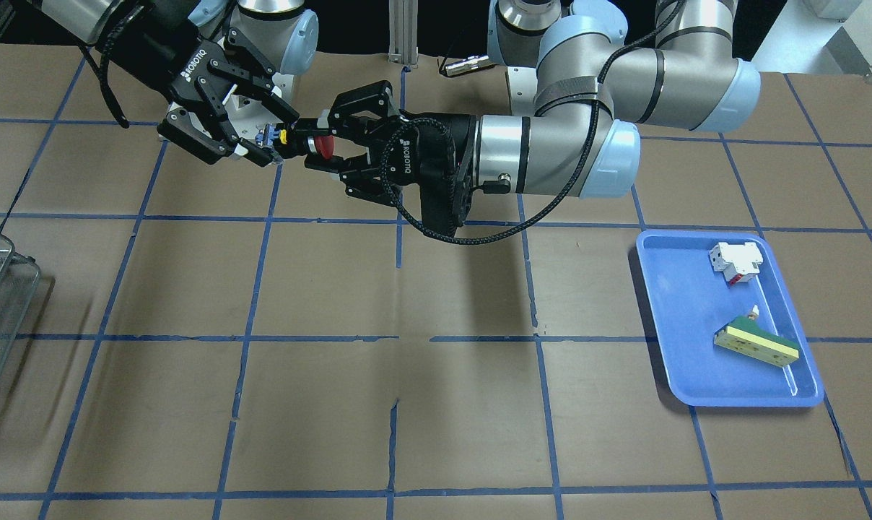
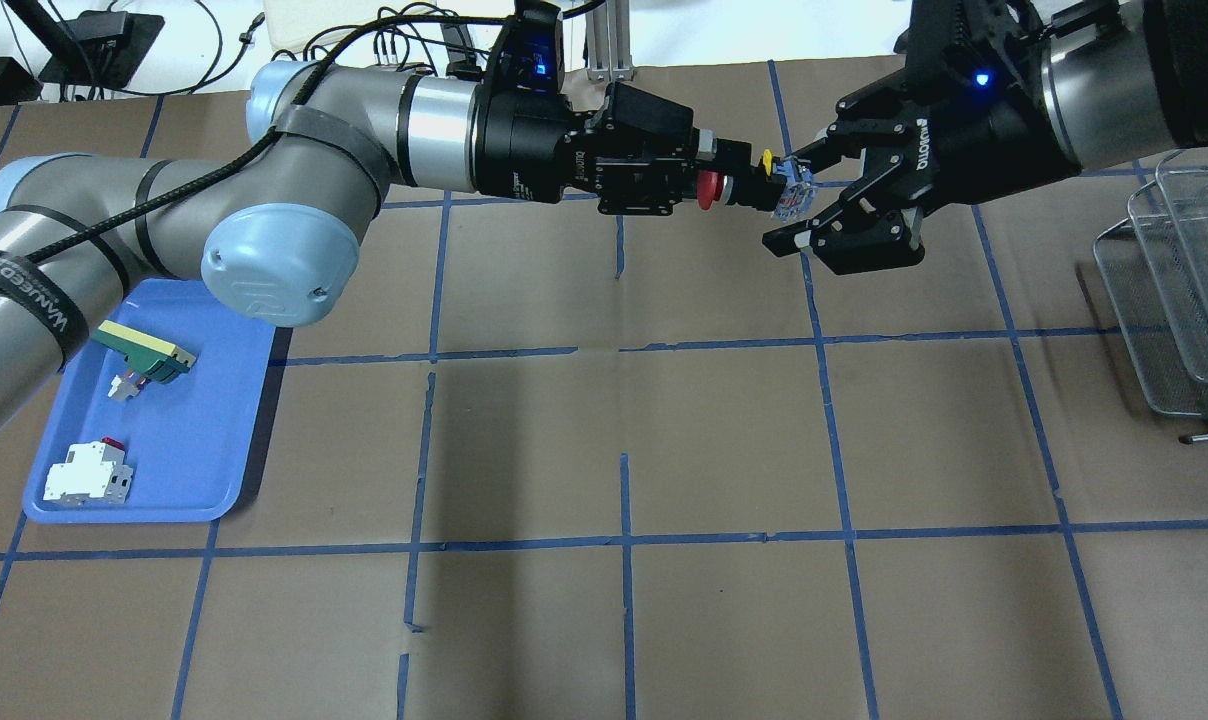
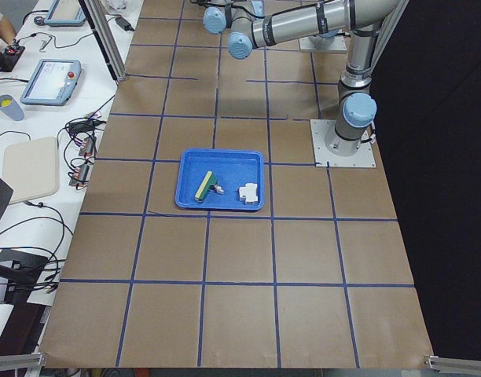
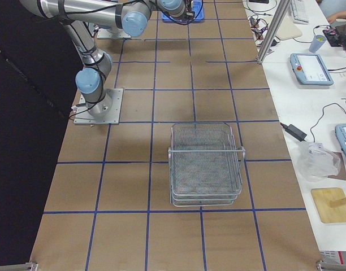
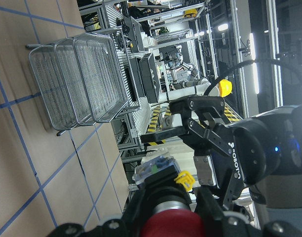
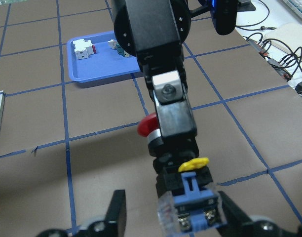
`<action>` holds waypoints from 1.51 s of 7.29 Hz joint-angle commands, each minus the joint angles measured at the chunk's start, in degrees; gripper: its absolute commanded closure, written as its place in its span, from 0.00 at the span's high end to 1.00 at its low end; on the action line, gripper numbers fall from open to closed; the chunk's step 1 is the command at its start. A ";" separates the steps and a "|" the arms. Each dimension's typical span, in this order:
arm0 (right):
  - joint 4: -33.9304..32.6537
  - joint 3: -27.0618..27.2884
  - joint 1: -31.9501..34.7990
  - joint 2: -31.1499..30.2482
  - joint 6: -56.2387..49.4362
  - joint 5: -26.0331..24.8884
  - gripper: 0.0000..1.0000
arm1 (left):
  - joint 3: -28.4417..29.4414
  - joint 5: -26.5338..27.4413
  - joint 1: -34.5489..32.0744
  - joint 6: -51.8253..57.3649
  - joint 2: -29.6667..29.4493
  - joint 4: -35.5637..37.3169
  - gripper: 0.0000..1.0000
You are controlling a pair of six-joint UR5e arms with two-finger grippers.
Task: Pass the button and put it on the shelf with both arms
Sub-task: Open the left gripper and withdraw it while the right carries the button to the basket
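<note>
The button (image 2: 709,190) hangs in the air between the two grippers, red cap toward the left arm, blue-grey base (image 1: 266,136) toward the right arm. My left gripper (image 2: 729,185) is shut on its black body; it also shows in the front view (image 1: 310,144). My right gripper (image 2: 790,200) is open, its fingers on either side of the button's base (image 6: 190,210) with small gaps showing in the right wrist view. The wire shelf (image 2: 1169,290) stands at the table's right end, far from both grippers, and shows whole in the exterior right view (image 4: 207,164).
A blue tray (image 2: 219,450) lies at the left under my left arm. It holds a white block with a red part (image 2: 89,480) and a yellow-green flat block (image 2: 144,352). The brown table has blue tape lines.
</note>
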 commanded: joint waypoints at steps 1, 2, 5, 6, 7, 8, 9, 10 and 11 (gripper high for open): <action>0.01 -0.03 0.03 -0.22 -0.02 -0.30 0.00 | -0.05 0.09 0.00 0.00 0.32 0.00 0.00; 0.01 -0.12 -0.06 -0.22 -0.02 -0.30 0.00 | -0.05 0.18 0.00 -0.52 0.50 0.00 0.05; 0.18 -0.21 -0.06 -0.13 -0.02 -0.39 0.00 | 0.38 1.05 0.09 -1.40 0.93 -0.09 0.88; 0.45 -0.21 -0.06 -0.13 -0.02 -0.48 0.00 | 1.08 2.97 0.17 -2.19 1.55 -0.09 1.00; 0.45 -0.30 -0.06 0.21 -0.02 -0.74 0.00 | 2.57 7.60 0.35 -2.81 1.81 -0.09 1.00; -0.33 -0.47 -0.84 0.65 -0.37 -3.96 0.00 | 5.72 16.61 0.70 -4.29 1.99 -0.61 1.00; -0.51 -0.39 -1.72 0.74 0.06 -7.21 0.00 | 9.14 26.45 0.79 -5.70 1.91 -1.92 1.00; -0.60 -0.38 -4.25 1.44 0.41 -10.81 0.00 | 12.57 35.77 0.79 -5.63 1.90 -6.28 1.00; -0.60 -0.56 -9.76 2.41 3.20 -13.98 0.00 | 16.26 47.17 0.88 -5.54 2.08 -11.46 1.00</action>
